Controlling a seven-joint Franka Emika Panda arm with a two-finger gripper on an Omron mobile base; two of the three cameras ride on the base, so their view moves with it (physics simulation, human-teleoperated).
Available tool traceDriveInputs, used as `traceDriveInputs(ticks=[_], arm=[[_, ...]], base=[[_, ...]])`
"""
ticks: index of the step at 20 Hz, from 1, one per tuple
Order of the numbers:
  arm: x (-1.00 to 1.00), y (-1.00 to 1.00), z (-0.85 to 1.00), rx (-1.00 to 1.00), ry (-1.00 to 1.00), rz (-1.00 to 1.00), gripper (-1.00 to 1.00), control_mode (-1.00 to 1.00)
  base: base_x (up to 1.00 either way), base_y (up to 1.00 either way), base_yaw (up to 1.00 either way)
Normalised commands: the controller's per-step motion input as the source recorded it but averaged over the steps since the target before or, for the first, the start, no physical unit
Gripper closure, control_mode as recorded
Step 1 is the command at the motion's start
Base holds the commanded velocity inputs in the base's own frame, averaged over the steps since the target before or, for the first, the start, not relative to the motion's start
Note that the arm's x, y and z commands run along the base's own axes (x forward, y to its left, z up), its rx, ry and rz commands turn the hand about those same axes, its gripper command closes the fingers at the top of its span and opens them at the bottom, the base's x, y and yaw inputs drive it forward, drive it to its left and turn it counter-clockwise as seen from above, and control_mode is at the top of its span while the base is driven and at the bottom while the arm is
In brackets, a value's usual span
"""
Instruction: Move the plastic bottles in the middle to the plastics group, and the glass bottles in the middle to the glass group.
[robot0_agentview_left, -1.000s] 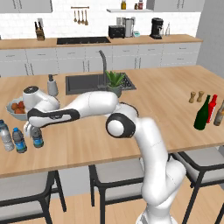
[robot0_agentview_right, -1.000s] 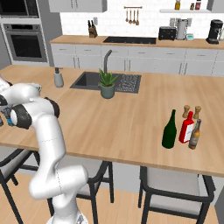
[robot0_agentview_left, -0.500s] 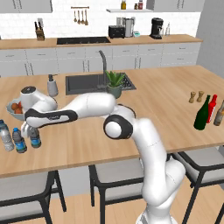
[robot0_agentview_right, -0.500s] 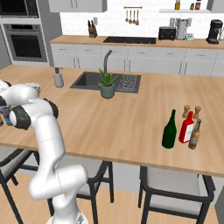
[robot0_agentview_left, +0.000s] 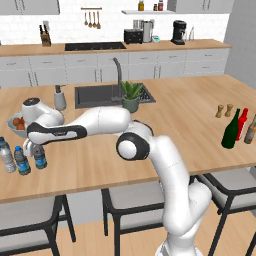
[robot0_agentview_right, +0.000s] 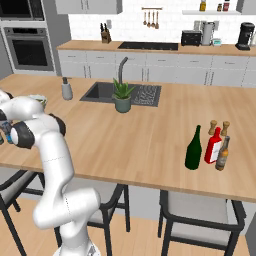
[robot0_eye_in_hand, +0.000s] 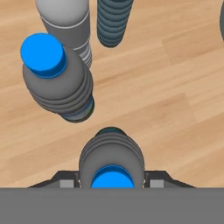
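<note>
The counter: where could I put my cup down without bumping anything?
The widest bare wood lies between the potted plant and the green bottle. The left end is crowded: two small plastic bottles, the clear water bottle, a fruit bowl and the gripper. The right end is tight too, with red bottle, brown bottle and shakers.

Left end of the surface (robot0_agentview_left: 175, 120) was tight: two small plastic bottles (robot0_agentview_left: 40, 156) (robot0_agentview_left: 21, 160) and the pale water bottle (robot0_agentview_left: 7, 155) stood nearly shoulder to shoulder, fruit bowl (robot0_agentview_left: 17, 123) just behind them. Fingers (robot0_eye_in_hand: 66, 183) flanked one small bottle (robot0_eye_in_hand: 111, 162); the next (robot0_eye_in_hand: 56, 76) stood just beside, a narrow gap of bare wood between. Wide open wood ran across the middle to the green bottle (robot0_agentview_right: 193, 148), red bottle (robot0_agentview_right: 214, 145) and brown bottle (robot0_agentview_right: 222, 153).
</note>
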Motion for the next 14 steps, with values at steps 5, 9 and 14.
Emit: traceDriveInputs(ticks=[5,9,14], arm=[[0.00,0.00,0.00,0.00,0.00,0.00,-1.00,-1.00],[0.00,0.00,0.00,0.00,0.00,0.00,-1.00,-1.00],[0.00,0.00,0.00,0.00,0.00,0.00,-1.00,-1.00]], base=[[0.00,0.00,0.00],[0.00,0.00,0.00],[0.00,0.00,0.00]])
